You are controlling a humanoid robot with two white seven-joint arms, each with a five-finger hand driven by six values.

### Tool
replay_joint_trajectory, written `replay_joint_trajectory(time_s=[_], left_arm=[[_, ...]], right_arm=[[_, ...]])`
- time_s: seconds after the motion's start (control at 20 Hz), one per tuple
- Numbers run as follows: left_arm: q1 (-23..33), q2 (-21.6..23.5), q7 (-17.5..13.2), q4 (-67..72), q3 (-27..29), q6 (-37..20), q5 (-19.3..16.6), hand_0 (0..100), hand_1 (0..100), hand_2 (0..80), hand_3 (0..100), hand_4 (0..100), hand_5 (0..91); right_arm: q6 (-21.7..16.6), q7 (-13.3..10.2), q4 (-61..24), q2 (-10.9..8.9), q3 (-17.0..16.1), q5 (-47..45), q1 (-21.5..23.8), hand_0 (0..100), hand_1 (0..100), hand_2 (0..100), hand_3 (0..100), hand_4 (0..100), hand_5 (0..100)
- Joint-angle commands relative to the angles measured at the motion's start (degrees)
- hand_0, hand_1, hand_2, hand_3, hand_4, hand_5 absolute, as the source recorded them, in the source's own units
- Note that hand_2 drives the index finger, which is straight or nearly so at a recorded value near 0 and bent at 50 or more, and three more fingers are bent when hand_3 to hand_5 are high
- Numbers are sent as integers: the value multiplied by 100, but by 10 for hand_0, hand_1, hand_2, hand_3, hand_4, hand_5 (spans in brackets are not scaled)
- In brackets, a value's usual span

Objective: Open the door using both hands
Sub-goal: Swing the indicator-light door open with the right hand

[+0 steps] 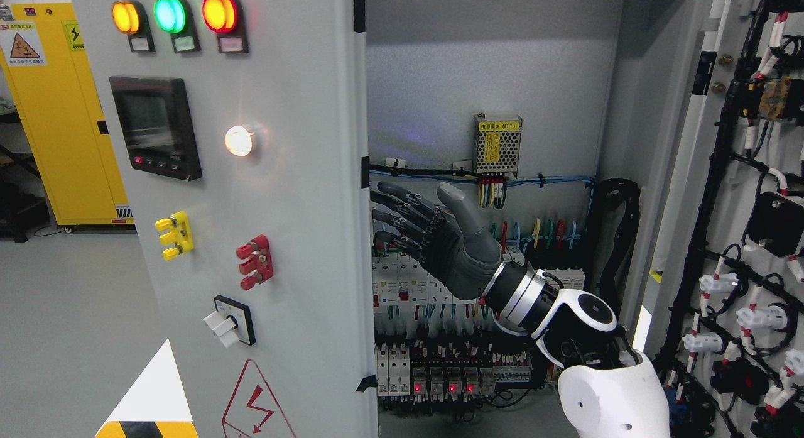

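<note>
The cabinet (490, 86) fills my view, its grey back wall bare at the top and crowded lower down with wiring. Its right door (741, 237) is already swung wide, showing black cable looms and white connectors on its inner face. The left door (282, 237) takes up the left half of what I see; it looks still closed or nearly so, its free edge running top to bottom just left of my fingertips. On its face sit three lamps, a dark screen (156, 127), a lit white button and a rotary switch (227, 320). My right hand (433, 237) reaches in from the lower right, fingers spread and straight, thumb up, holding nothing, hovering in front of the breakers (408, 281) with the tips near the door edge; I cannot tell whether they touch it. My left hand is out of sight. I judge the next job is to catch that edge and push the door outward. The risk is depth: if I curl or sweep too far in, my fingers could snag the blue wires or knock a breaker. If I push with the tips alone they may slip off the thin edge.
</note>
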Motion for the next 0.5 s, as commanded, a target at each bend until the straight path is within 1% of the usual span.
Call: replay_joint_trajectory(time_s=[0.0,0.1,0.35,0.45], left_arm=[[-140,6,9,-184,0,1,2,0,0,0,0,0,0],[-132,15,0,-184,0,1,2,0,0,0,0,0,0],[-132,6,9,-184,0,1,2,0,0,0,0,0,0],[-132,6,0,-184,0,1,2,0,0,0,0,0,0]], right_arm=[[5,82,-331,89,98,-6,103,232,29,0,0,0,0],[14,82,-393,89,230,-6,164,231,29,0,0,0,0],[14,90,-648,98,266,2,437,231,29,0,0,0,0],[14,90,-744,89,476,2,499,231,29,0,0,0,0]])
